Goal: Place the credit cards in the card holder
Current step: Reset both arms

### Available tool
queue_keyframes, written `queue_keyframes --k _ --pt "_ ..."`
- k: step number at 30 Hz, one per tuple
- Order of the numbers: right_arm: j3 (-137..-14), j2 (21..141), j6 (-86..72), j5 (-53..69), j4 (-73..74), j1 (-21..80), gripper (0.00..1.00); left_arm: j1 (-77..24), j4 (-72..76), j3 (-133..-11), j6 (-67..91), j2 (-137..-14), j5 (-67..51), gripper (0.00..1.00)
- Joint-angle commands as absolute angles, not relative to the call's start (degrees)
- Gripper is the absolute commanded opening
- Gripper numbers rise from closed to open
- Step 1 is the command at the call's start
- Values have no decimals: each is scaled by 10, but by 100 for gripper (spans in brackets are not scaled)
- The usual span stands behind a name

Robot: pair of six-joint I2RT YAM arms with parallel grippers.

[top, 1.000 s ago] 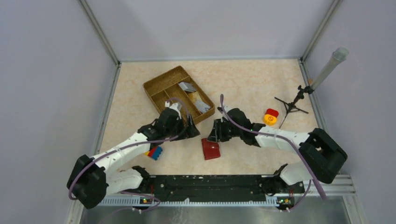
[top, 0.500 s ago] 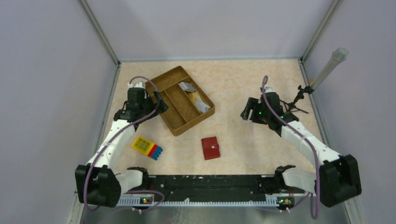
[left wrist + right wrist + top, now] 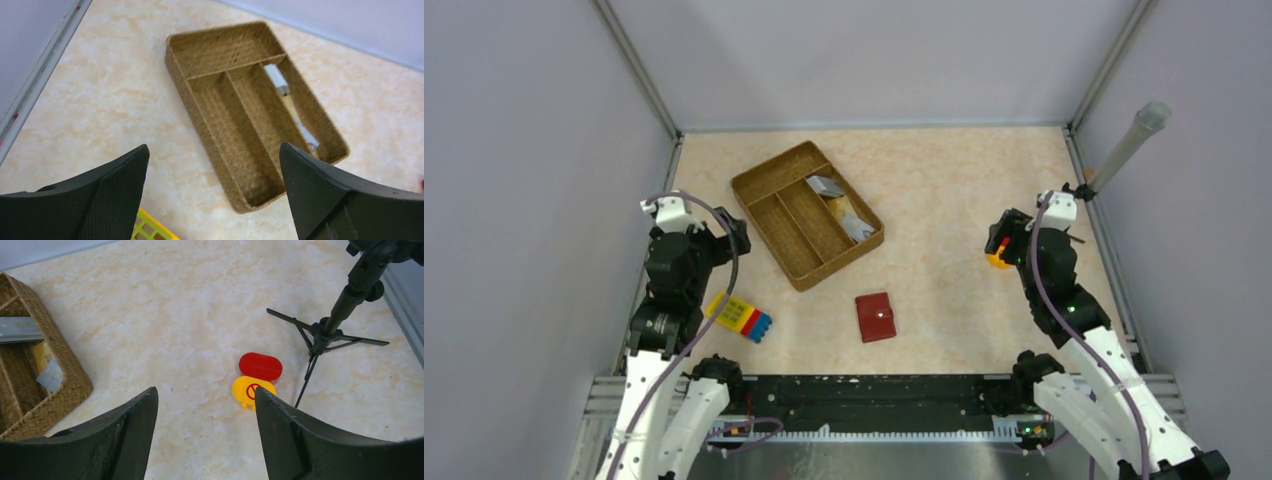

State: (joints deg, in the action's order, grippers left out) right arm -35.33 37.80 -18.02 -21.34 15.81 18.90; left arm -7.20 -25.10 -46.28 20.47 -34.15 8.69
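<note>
Nearest, the left pincer [image 3: 214, 146] and the right pincer [image 3: 205, 390] both gape wide and hold nothing, each raised over its own side of the table [image 3: 944, 200]. Between them lies a red card holder [image 3: 876, 317], closed and flat, with a toy block [image 3: 739, 316] to its left. Farther back, the credit cards [image 3: 844, 210] lie end to end in the right compartment of a wicker tray [image 3: 776, 215], their long axis running along it, far-left to near-right.

Left arm [image 3: 667, 268] and right arm [image 3: 1056, 268]: white links, black joints, looping purple cables; left end effector [image 3: 214, 146] has matte black fingers [image 3: 100, 200].
</note>
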Motion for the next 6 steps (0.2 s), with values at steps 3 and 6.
queue_keyframes --k 3,6 --pt "-358 383 -157 -236 135 188 70 -73 -273 -441 166 -334 106 99" --pt "-358 386 -158 -233 135 188 70 -73 -262 -440 158 -332 112 99"
